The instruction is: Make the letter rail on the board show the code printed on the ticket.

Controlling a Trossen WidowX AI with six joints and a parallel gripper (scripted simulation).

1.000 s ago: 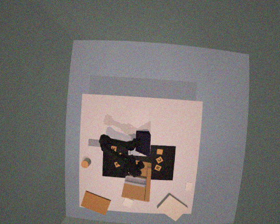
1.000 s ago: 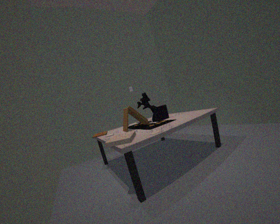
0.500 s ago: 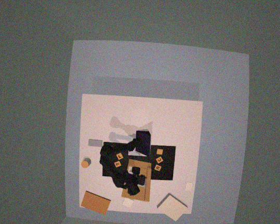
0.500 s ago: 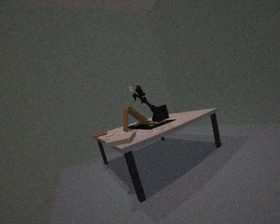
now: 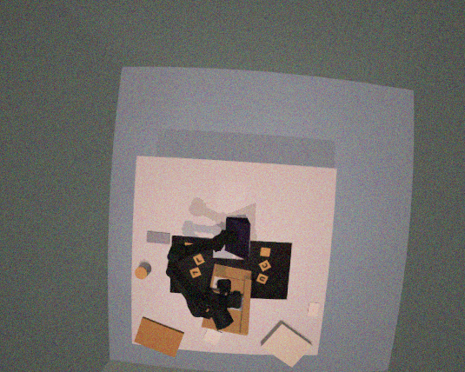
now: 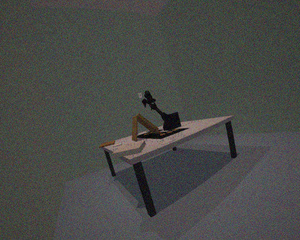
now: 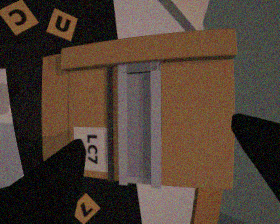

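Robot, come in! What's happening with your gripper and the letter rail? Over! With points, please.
Gripper point(image 7: 159, 133) open, nothing held. Letter rail point(image 7: 139, 115) no tiles seen in it. Ticket point(image 7: 94, 149) reads LC7. No blockage visible in the wrist view. Over.
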